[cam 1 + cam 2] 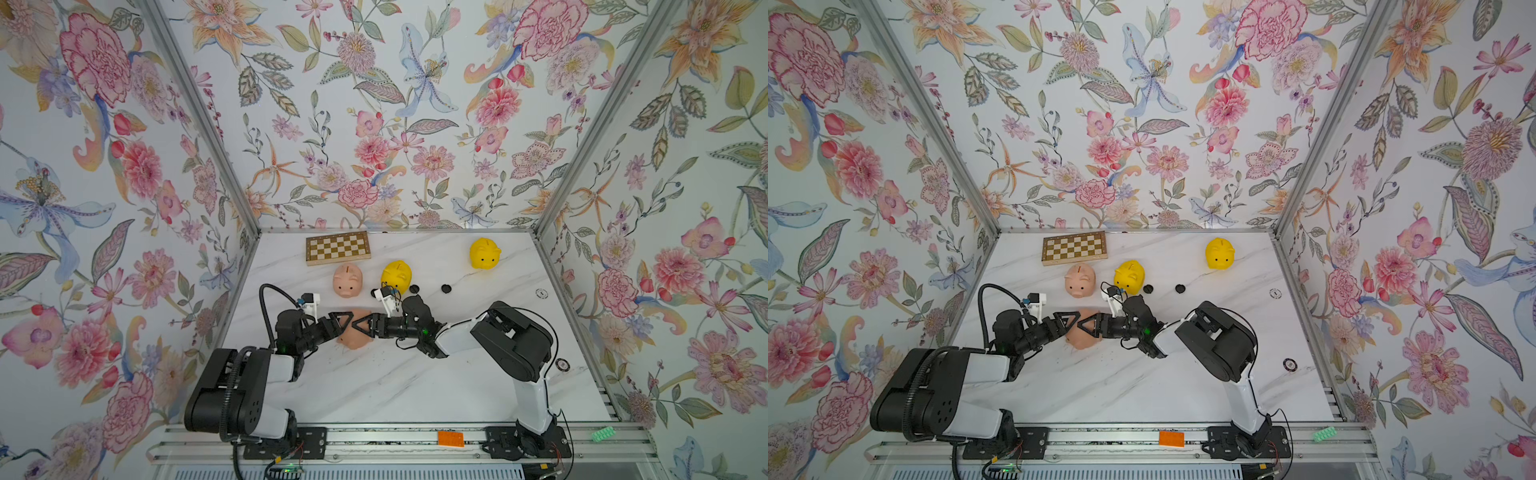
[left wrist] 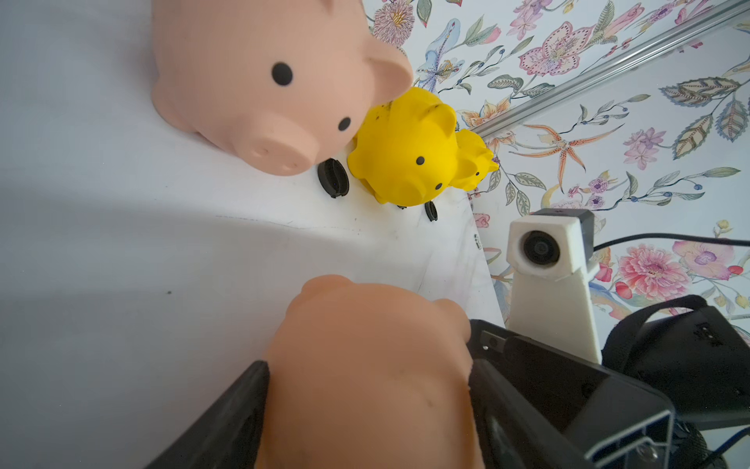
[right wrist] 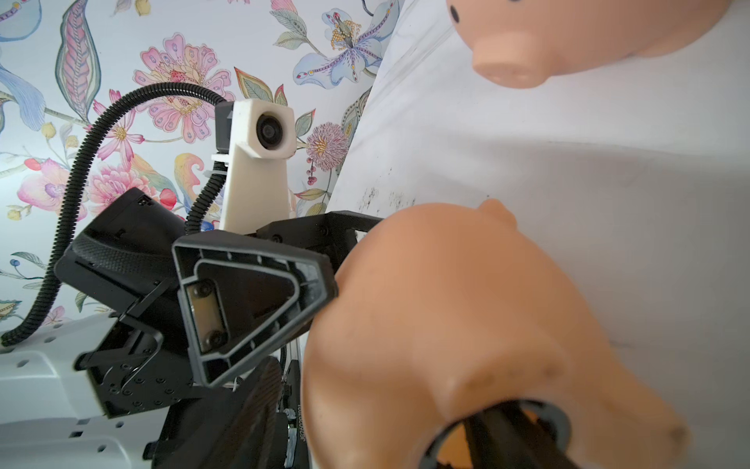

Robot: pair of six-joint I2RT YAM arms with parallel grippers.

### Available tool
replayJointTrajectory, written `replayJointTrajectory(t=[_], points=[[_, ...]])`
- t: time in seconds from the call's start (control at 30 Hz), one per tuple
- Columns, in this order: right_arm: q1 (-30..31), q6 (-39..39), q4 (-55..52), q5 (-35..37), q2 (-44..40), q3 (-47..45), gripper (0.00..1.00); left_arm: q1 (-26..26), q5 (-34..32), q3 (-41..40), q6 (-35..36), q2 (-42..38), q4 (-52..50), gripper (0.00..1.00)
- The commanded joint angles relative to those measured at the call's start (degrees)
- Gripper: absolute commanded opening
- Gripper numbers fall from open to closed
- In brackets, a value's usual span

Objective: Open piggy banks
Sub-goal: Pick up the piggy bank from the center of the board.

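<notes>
A peach-pink piggy bank (image 1: 355, 337) (image 1: 1084, 340) lies tipped over mid-table between both arms. My left gripper (image 1: 345, 322) (image 2: 367, 381) is open around its body (image 2: 365, 357), one black jaw on each flank. My right gripper (image 1: 360, 325) (image 3: 385, 418) stands open around the pig's other end (image 3: 446, 304). One finger (image 3: 511, 436) sits at the black ring (image 3: 562, 412) of the belly opening, and the other finger (image 3: 259, 402) is just off the skin. A second pink pig (image 1: 347, 280) and two yellow pigs (image 1: 396, 275) (image 1: 484, 253) stand behind.
Loose black plugs (image 1: 414, 289) (image 1: 446, 288) (image 2: 333, 178) lie by the nearer yellow pig. A chessboard (image 1: 338, 248) rests at the back wall. Two chips (image 1: 562, 365) (image 1: 541, 293) lie at the right. Orange (image 1: 451, 438) and green (image 1: 603, 433) blocks sit on the front rail.
</notes>
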Motion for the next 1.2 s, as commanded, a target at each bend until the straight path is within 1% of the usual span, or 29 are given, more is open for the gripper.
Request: replayJointTrajectory(t=[0.0,0.1,0.13,0.2,0.3,0.5,0.77,0.93,1.07,1.17], points=[[0.2,0.1,-5.7,-0.1,0.7,-0.8,0.7,-0.5,3.0,-0.2,-0.3,0.2,-2.7,0.83],[-0.2,0.3,-5.1,0.2,0.5,-1.6,0.7,-0.5,2.8,-0.2,0.4,-0.7,-5.0,0.86],[-0.2,0.3,-5.0,0.4,0.5,-1.8,0.71,-0.5,2.6,1.5,0.7,-1.2,-5.9,0.88],[-0.4,0.3,-4.8,0.4,0.6,-2.2,0.72,-0.5,2.2,1.9,1.5,-2.4,-7.8,0.91],[-0.6,0.6,-4.7,0.2,1.3,-2.3,0.73,-0.5,1.9,2.2,1.8,-4.3,-9.6,0.92],[-0.8,1.0,-3.2,-0.2,2.0,-3.0,0.75,-0.4,-0.7,2.5,3.2,-8.3,-14.7,0.99],[-1.2,1.8,-1.3,-0.1,2.7,-3.6,0.74,0.6,-4.2,2.1,2.6,-9.8,-18.5,0.99],[-1.7,3.2,1.8,-0.6,3.5,-4.8,0.72,2.2,-2.8,1.3,1.2,-8.7,-16.2,0.99],[-1.9,3.8,3.0,-0.7,3.9,-5.2,0.71,3.2,0.1,0.5,-1.9,-6.2,-10.5,0.99],[-1.9,4.1,3.4,-0.6,4.3,-5.4,0.71,3.9,1.7,-2.8,-5.2,-3.6,-3.6,0.99]])
